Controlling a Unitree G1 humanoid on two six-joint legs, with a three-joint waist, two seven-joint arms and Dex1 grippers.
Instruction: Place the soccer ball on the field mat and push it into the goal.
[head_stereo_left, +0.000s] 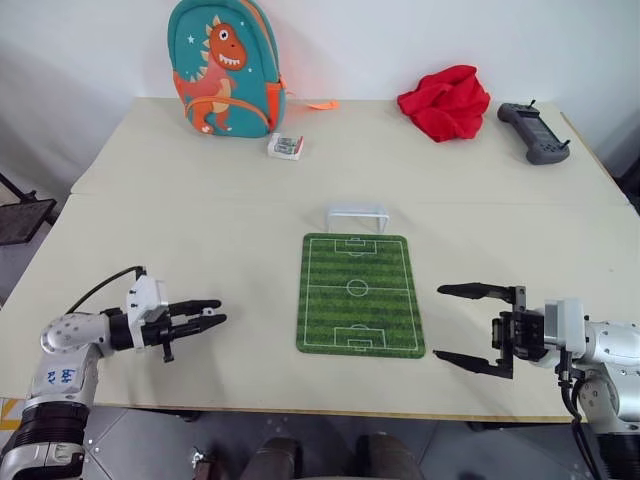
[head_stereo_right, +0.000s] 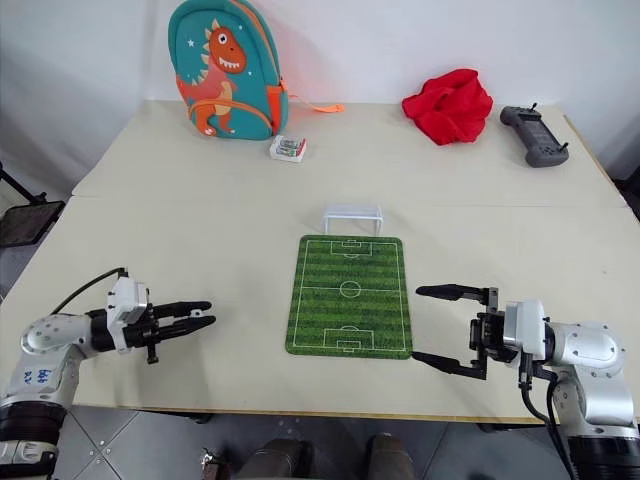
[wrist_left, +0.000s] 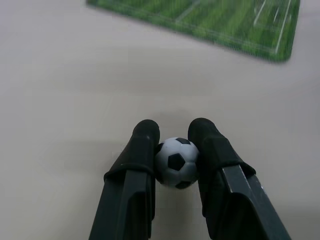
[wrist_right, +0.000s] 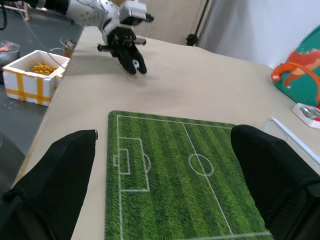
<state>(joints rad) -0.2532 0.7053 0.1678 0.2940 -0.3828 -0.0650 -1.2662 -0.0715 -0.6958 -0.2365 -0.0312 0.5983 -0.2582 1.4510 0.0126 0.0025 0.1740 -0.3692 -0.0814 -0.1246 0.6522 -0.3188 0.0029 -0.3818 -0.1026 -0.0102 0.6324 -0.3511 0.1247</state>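
Nearest to us, at the front of the pale surface (head_stereo_left: 200, 230), our two arms reach in from either side. The left gripper (head_stereo_left: 212, 317) hovers low over the bare surface to the left of the field mat (head_stereo_left: 359, 294), pointing toward it, and its jaws are drawn in narrow around the soccer ball (wrist_left: 176, 161) — the little white ball with black patches sits pinched between the two black fingers (wrist_left: 141, 150) near their tips. From the right wrist view we can see the same ball tucked at the end of that gripper, above the surface beyond the mat's edge. The ball is off the mat, well apart from the goal.

The right gripper (head_stereo_left: 455, 324) is held just beside the mat's right edge, near its front corner, pointing leftward toward the mat. Its jaws stand wide, with nothing between them.

The mat lies flat in the middle of the surface — green, striped like grass, with white pitch lines and rounded corners. Nothing rests on it. Just past its far short edge stands the goal (head_stereo_left: 357, 213), a low white frame, narrower than the mat and set very close to it.

Farther back, a small white box (head_stereo_left: 285, 146) lies near a teal dinosaur backpack (head_stereo_left: 224, 66) that stands upright at the far edge. To the right we see a crumpled red cloth (head_stereo_left: 446, 101) and, farther right, a dark handheld controller (head_stereo_left: 533, 131).
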